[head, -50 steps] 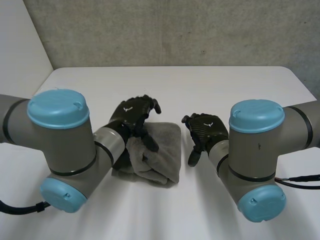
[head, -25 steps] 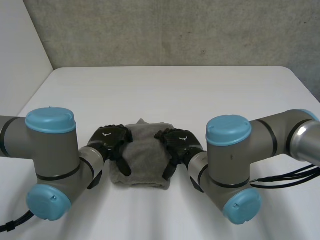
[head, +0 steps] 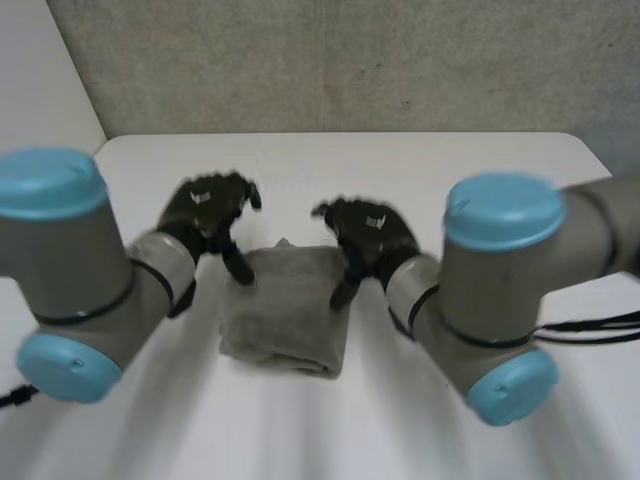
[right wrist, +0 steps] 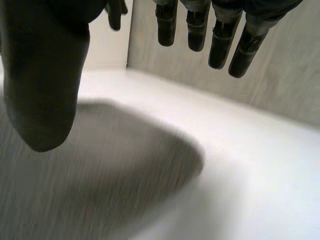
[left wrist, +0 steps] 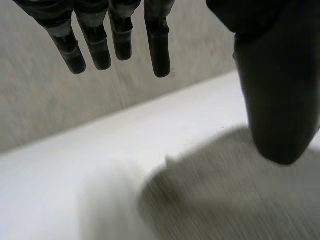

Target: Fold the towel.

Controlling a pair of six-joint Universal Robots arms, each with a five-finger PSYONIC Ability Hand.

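A grey towel (head: pixel 288 308) lies folded into a small block on the white table (head: pixel 400 170), between my two arms. My left hand (head: pixel 207 212) hovers over the towel's far left corner, fingers straight and spread, holding nothing. My right hand (head: pixel 368 232) hangs over the far right corner, open and empty too. In the left wrist view the fingers (left wrist: pixel 160 45) and thumb (left wrist: pixel 275 85) stand apart above the towel (left wrist: pixel 235 200). In the right wrist view the fingers (right wrist: pixel 220 40) and thumb (right wrist: pixel 45 85) are likewise apart over the towel (right wrist: pixel 100 170).
A grey wall (head: pixel 350 60) runs behind the table's far edge, and a pale wall (head: pixel 40 80) stands at the left. Bare white tabletop surrounds the towel on all sides.
Both hands came down beside the towel's two sides half a second ago and have now lifted up and away toward the far edge. The towel looks flatter and squarer than a second ago.
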